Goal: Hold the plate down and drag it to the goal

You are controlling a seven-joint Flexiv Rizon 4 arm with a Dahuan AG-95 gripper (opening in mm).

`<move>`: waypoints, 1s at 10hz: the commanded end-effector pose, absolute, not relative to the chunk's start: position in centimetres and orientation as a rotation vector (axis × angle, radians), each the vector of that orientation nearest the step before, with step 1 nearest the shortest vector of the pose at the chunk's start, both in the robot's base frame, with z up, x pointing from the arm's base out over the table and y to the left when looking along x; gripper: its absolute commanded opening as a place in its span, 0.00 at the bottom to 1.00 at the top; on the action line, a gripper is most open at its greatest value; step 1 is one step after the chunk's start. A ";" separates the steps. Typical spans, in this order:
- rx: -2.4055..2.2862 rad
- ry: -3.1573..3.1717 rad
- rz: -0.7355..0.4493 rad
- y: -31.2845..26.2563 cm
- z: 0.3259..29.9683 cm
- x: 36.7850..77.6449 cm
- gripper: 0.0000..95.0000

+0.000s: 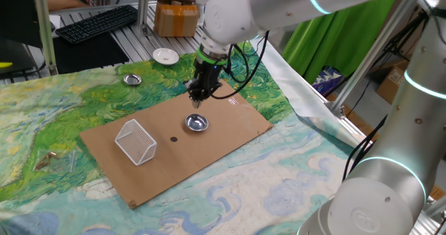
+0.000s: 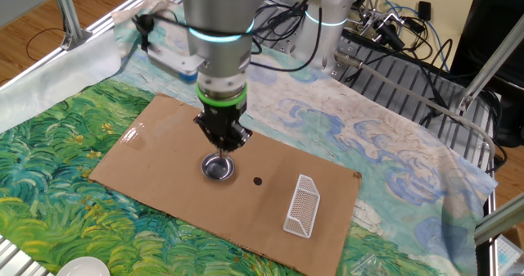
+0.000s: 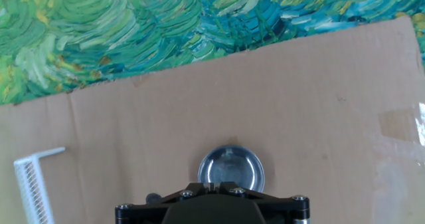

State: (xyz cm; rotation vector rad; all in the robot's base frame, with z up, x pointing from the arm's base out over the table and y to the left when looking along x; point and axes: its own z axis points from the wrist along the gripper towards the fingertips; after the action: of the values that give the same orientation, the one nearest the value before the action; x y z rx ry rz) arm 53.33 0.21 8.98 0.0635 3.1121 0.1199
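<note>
The plate [image 1: 196, 123] lay on a brown cardboard sheet [image 1: 230, 113] in the middle of the tabletop [image 1: 42, 116], which was covered by a cloth painted in green and blue swirls. The hand [image 1: 199, 94] hung just above the plate, on its far side in the one fixed view, and did not seem to touch it. Its fingers came to a narrow tip, pressed together. In the hand view the plate [image 3: 231, 169] sat right before the hand's dark body. The goal [image 1: 136, 141] rested on the same cardboard, near the plate and apart from it, with a small black dot [image 1: 173, 139] between the two. A second steel dish [image 1: 132, 79] and a white dish [image 1: 165, 56] stood toward the tabletop's far edge, by a keyboard [image 1: 97, 22].
</note>
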 end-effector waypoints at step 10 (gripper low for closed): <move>0.131 3.114 0.098 -1.0 4.8 53.7 0.00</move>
State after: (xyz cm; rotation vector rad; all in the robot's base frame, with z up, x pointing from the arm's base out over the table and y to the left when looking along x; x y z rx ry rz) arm 53.60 -1.01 4.76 0.1313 3.1138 0.0980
